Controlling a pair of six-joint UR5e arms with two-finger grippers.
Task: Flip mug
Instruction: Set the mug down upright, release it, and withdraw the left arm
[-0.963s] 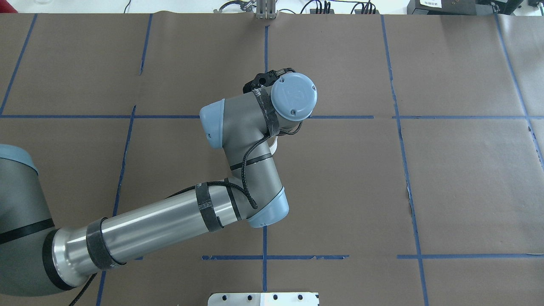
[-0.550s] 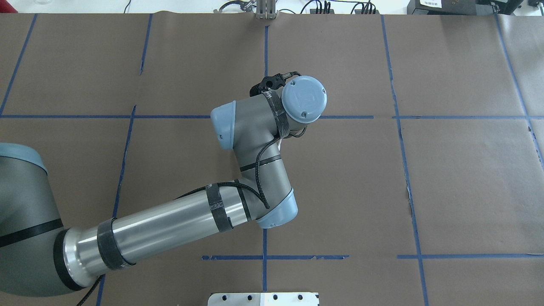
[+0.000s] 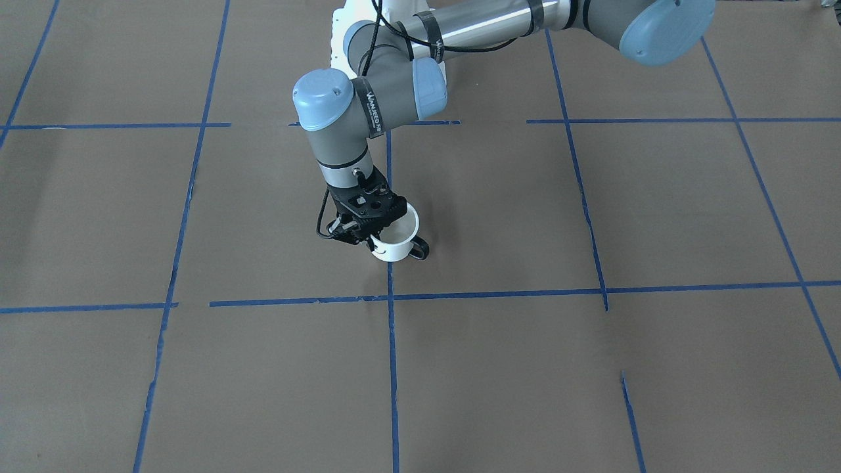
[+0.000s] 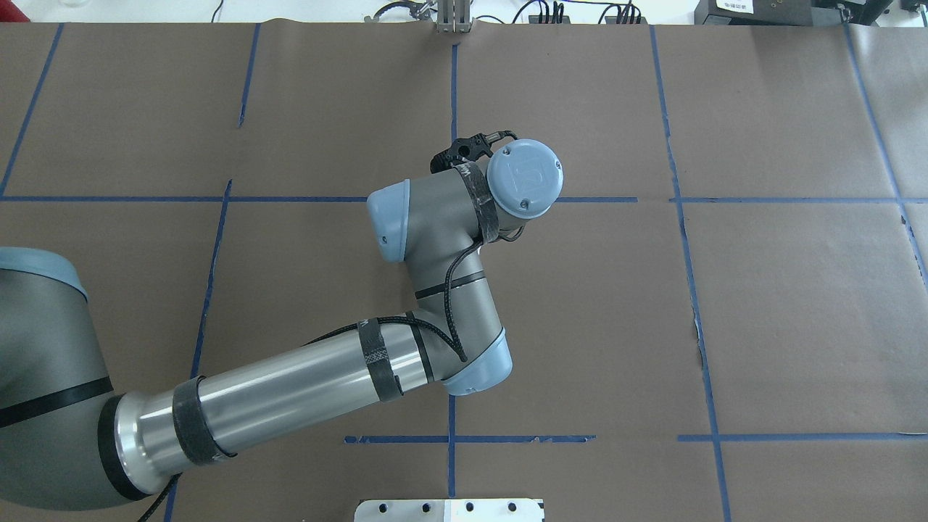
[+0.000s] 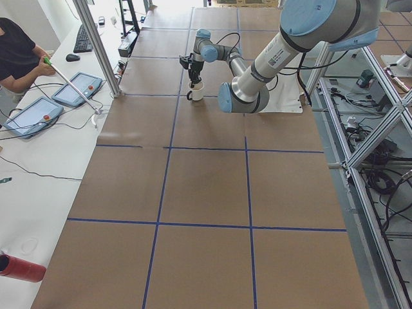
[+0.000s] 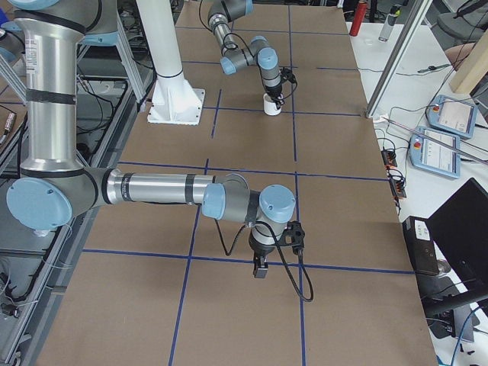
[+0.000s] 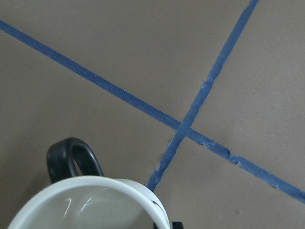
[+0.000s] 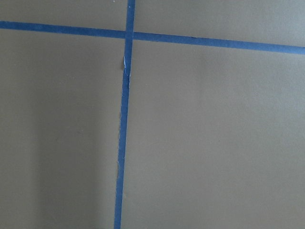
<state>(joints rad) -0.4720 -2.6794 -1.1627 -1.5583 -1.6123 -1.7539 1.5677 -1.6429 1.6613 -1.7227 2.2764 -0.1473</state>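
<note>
The white mug stands upright, mouth up, with its dark handle pointing away from the gripper. My left gripper reaches down from above and is shut on the mug's wall at the rim. I cannot tell whether the mug's base touches the table. The left wrist view shows the mug's cream inside and its handle at the bottom edge. In the overhead view the mug is hidden under the left wrist. My right gripper shows only in the exterior right view, low over the table; I cannot tell its state.
The table is covered in brown paper with a grid of blue tape lines. An operator and tablets are at the side bench. A red cylinder lies on the bench.
The left arm has moved to the right and slightly toward the robot in the overhead view. The white sliver of mug beside the wrist no longer shows.
</note>
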